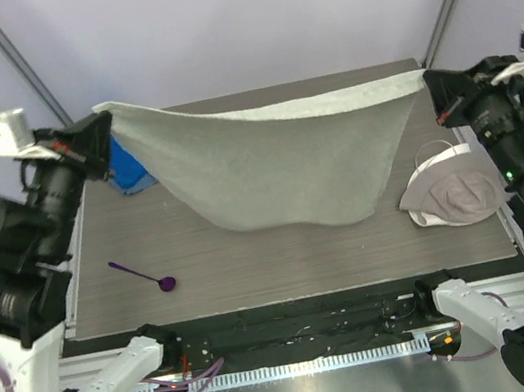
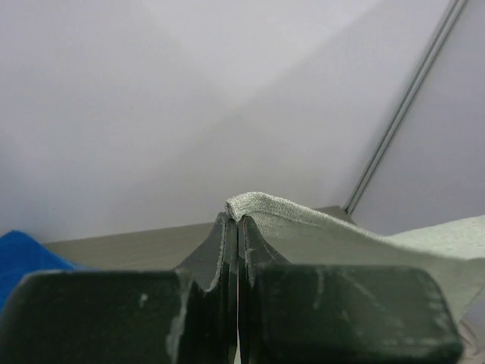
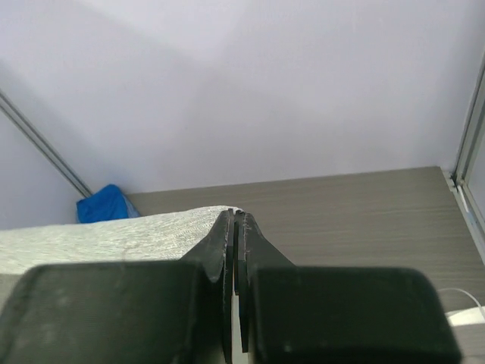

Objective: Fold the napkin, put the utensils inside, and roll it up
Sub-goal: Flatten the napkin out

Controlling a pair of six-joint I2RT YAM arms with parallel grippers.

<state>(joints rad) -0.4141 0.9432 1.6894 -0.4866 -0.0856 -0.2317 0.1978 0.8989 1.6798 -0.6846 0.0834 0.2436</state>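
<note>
The light grey napkin [image 1: 282, 167] hangs spread in the air above the table, held by its two upper corners and sagging in the middle. My left gripper [image 1: 99, 123] is shut on the left corner, and that corner's cloth [image 2: 254, 205] pokes out above the closed left gripper [image 2: 238, 221]. My right gripper [image 1: 433, 84] is shut on the right corner; in its wrist view the napkin [image 3: 114, 231] stretches leftward from the closed right gripper [image 3: 239, 216]. The dark purple utensil [image 1: 142, 275] lies on the table at the front left, apart from both grippers.
A bright blue towel [image 1: 130, 168] lies bunched at the back left, partly behind the napkin. A beige-grey cloth with a white edge [image 1: 454, 190] lies crumpled at the right of the dark table [image 1: 284, 263]. Frame poles rise at both back corners.
</note>
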